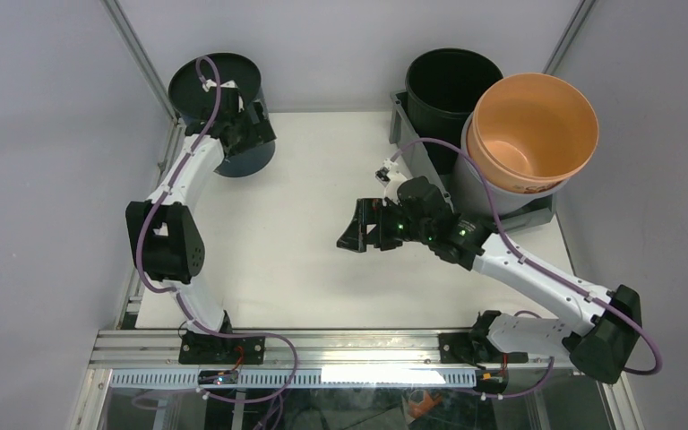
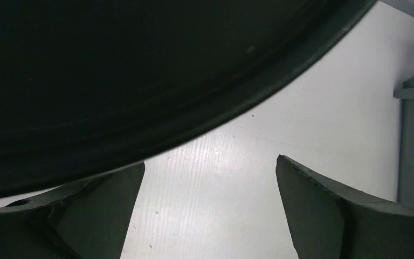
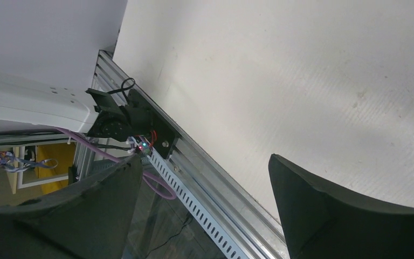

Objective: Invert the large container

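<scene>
White table (image 1: 305, 170) holds the large container (image 1: 410, 145), seemingly well apart from both jaws.

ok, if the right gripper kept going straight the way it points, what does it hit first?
Probably the table, close to the front rail near the left arm's base, though depth is unclear. The right gripper is open.

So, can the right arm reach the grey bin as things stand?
Probably yes: the right gripper is open and empty, and the bin stands close, with only bare table between. But the gripper points away from the bin and would have to turn first.
</scene>
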Controlling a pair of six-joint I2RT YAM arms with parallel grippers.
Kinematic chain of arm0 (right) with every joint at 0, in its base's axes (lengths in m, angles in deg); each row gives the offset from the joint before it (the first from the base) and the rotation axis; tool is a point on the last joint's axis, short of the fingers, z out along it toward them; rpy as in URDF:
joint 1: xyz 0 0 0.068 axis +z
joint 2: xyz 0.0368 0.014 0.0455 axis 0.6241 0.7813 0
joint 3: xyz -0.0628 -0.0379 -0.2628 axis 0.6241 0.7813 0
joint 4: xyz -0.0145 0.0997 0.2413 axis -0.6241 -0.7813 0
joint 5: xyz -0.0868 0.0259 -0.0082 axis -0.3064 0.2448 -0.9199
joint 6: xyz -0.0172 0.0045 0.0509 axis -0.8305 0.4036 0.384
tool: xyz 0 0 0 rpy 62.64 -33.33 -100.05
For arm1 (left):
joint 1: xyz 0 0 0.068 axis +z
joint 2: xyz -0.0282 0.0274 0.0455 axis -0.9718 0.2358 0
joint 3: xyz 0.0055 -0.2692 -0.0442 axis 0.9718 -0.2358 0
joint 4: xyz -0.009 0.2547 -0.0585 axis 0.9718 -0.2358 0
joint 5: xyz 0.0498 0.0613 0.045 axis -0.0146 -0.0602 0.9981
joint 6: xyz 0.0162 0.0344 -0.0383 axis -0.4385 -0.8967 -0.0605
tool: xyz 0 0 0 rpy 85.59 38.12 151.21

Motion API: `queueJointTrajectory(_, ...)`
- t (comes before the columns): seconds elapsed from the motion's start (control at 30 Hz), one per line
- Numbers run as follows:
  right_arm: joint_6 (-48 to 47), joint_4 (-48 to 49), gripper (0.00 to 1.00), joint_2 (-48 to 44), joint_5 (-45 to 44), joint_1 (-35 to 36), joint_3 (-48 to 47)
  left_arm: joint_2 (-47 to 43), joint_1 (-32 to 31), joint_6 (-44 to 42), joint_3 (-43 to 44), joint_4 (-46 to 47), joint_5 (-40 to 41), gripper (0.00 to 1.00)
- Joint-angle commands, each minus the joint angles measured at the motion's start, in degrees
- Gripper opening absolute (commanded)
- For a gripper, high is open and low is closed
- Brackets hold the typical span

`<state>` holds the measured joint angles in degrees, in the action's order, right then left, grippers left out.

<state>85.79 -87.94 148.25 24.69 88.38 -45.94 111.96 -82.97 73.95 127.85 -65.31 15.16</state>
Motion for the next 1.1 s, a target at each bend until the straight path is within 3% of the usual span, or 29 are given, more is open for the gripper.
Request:
queueJointTrajectory(0.0, -0.53, 2.45, 0.90, 2.15, 1.60, 0.16, -6.50, -1.64, 1.42, -1.35, 2.80, 2.51, 4.95, 0.99)
queueJointTrajectory(0.1, -0.69, 2.34, 0.90, 2.90, 1.08, 0.10, -7.04, -4.35, 1.80, -2.17, 1.80, 2.49, 9.44, 0.99)
queueJointTrajectory(0.2, -0.52, 2.43, 0.90, 3.26, 0.74, 0.16, -7.28, -7.61, 0.91, -1.33, -0.71, 5.04, 3.08, 0.99)
queueJointTrajectory(0.37, -1.04, 1.88, 0.91, 4.30, -0.02, 0.16, -8.91, -6.11, -11.19, -4.04, -0.58, 6.53, 3.86, 0.99)
queueJointTrajectory(0.5, -0.24, 1.66, 0.90, 4.54, -0.42, 0.16, -8.66, -0.11, -14.94, -4.34, 3.04, 6.82, -1.31, 0.99)
queueJointTrajectory(0.73, 1.83, 2.60, 0.91, 4.75, -0.68, 0.72, -8.32, 10.65, -15.89, -9.30, 13.09, 11.31, -1.98, 0.99)
queueJointTrajectory(0.93, 1.83, 1.38, 0.90, 6.77, -0.85, 1.66, -10.65, 19.04, -15.65, -14.40, 21.58, 13.14, 4.48, 0.99)
queueJointTrajectory(1.07, 2.11, 1.26, 0.90, 6.93, -1.52, 2.18, -10.66, 20.58, -13.05, -14.71, 21.99, 13.21, 7.72, 0.99)
